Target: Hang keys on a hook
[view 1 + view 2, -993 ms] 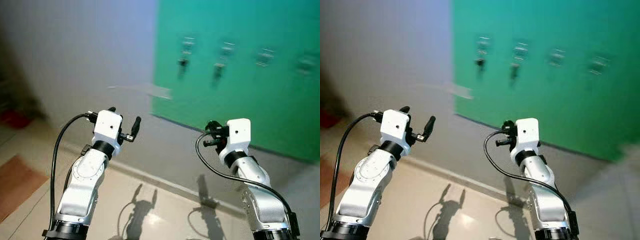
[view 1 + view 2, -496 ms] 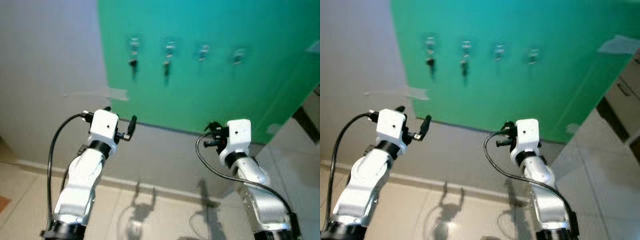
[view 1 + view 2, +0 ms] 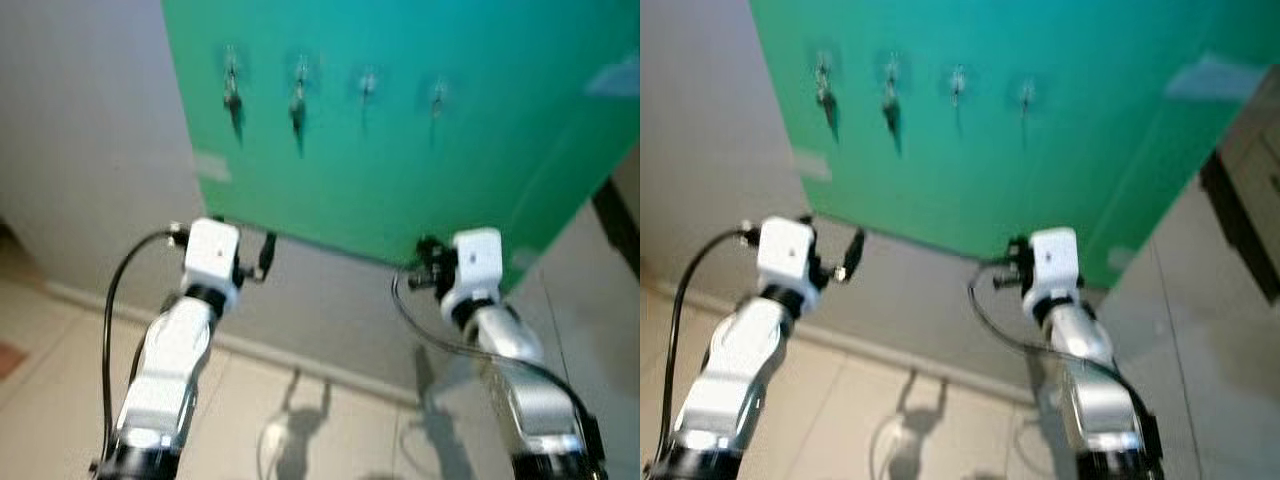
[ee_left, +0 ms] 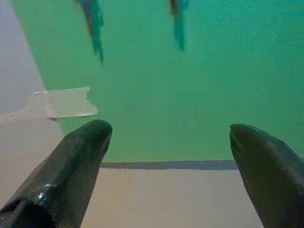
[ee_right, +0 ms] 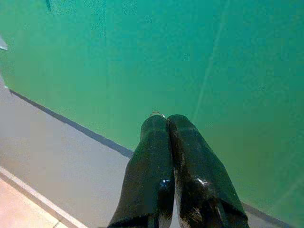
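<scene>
While both silver arms are raised before a wall, the left tool (image 3: 262, 258) hovers in front of the grey lower band of the wall (image 3: 330, 310), just below the bottom edge of a large green panel (image 3: 420, 150). In the left wrist view its two black fingers (image 4: 71, 175) stand wide apart with nothing between them, pointing at the green panel and the dark line where the panel meets the grey band. A strip of pale tape (image 4: 57, 104) sits on the panel's left edge, half on the green and half on the grey wall beside it.

The right tool (image 3: 425, 268) is held at about the same height, near the panel's lower edge. In the right wrist view its fingers (image 5: 156, 171) are pressed together; a small thin glint of metal (image 5: 158, 114) shows at their tips, too small to tell whether it is a key ring.

High on the green panel runs a row of four small metal hooks (image 3: 368, 82), well above both tools. The two hooks nearest the robot's left each carry a dark hanging bunch, seemingly keys (image 3: 232, 100), blurred; the two on the right look bare apart from their own shadows. The head views are smeared, so no writing or label can be read on the panel, the hooks or the arms.

Below the wall lies a pale tiled floor (image 3: 340, 430) with a skirting line, and the arms' shadows fall on it. A black cable (image 3: 110, 320) loops from the left wrist down along the arm.
</scene>
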